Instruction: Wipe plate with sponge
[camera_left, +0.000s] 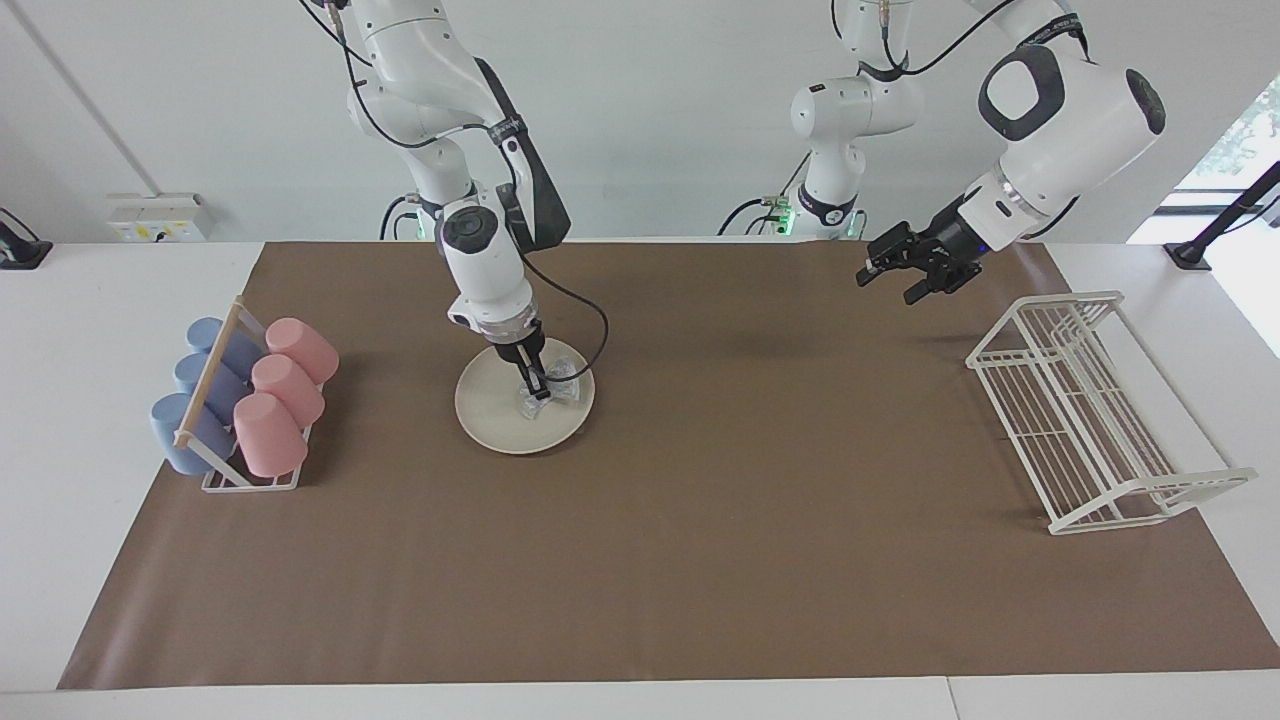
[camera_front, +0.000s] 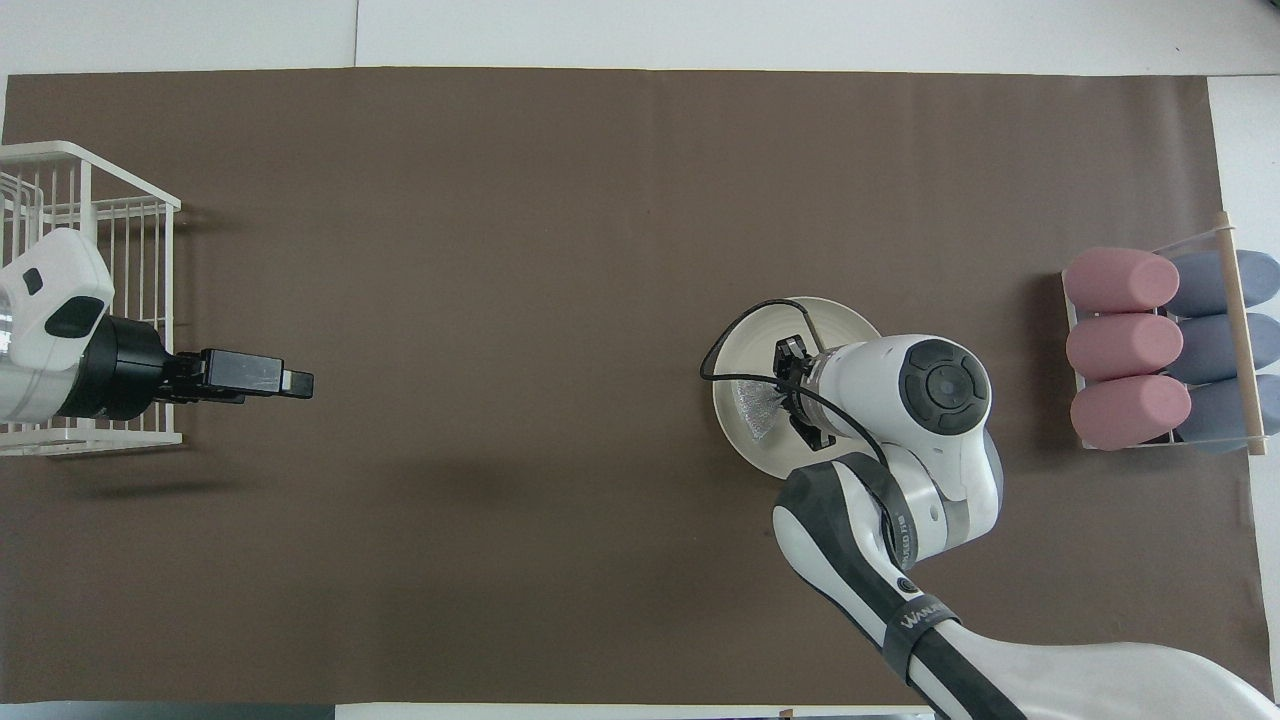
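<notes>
The cream-white plate (camera_left: 492, 415) (camera_front: 752, 335) lies on the brown mat, toward the right arm's end of the table. On it rests the silvery sponge (camera_left: 558, 393) (camera_front: 755, 410), at the plate's side toward the left arm's end. My right gripper (camera_left: 536, 389) (camera_front: 778, 405) points down onto the plate and is shut on the sponge, pressing it to the surface. My left gripper (camera_left: 888, 282) (camera_front: 296, 381) hangs open and empty in the air over the mat near the wire rack, where that arm waits.
A holder with pink and blue cups (camera_left: 250, 400) (camera_front: 1160, 350) stands beside the plate at the right arm's end. A white wire rack (camera_left: 1090, 410) (camera_front: 90, 220) stands at the left arm's end. A black cable loops from the right wrist over the plate.
</notes>
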